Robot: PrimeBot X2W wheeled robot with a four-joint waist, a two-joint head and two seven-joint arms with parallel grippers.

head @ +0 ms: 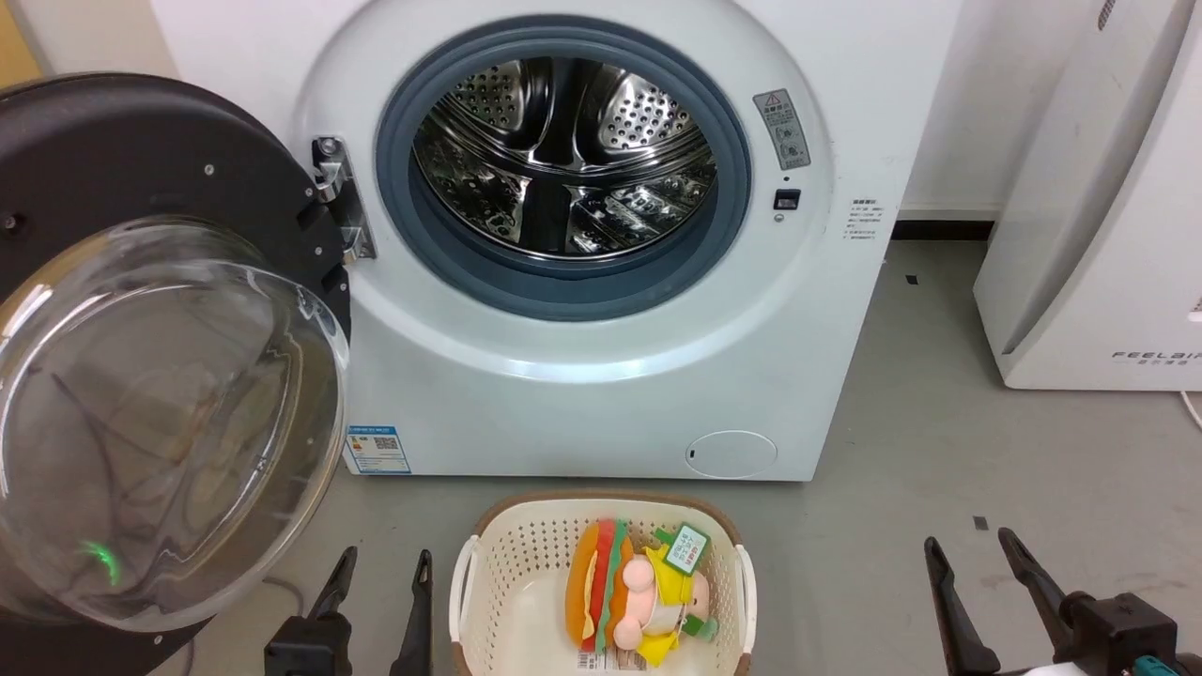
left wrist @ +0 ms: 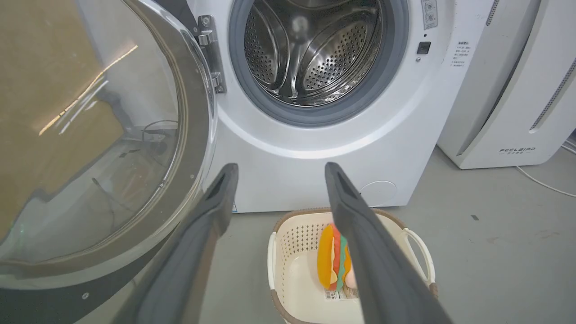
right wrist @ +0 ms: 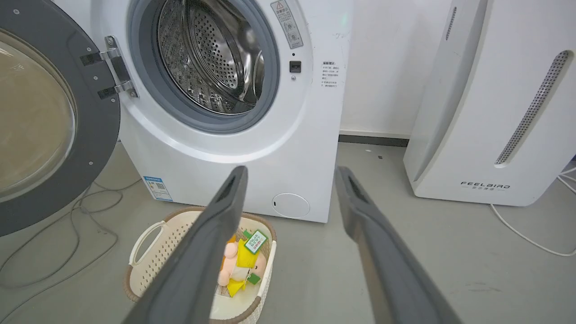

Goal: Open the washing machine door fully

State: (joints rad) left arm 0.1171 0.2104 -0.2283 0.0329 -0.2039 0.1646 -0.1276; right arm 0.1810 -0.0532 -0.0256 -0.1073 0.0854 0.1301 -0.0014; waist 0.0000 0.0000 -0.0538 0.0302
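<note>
You look done: the washing machine door [head: 160,404] stands wide open, just left of your left claw [head: 388,560]. It and your right claw [head: 967,543] gape empty.

A cream basket [head: 526,554] sits at bottom centre on the grey floor [head: 939,451]. Inside it, a burger plush [head: 596,582] stands on edge, touching a pink-and-yellow doll [head: 657,606] with a green tag [head: 685,549]. A white appliance [head: 1089,244] fills the right edge. Thin cables [right wrist: 67,234] trail lower left.
</note>
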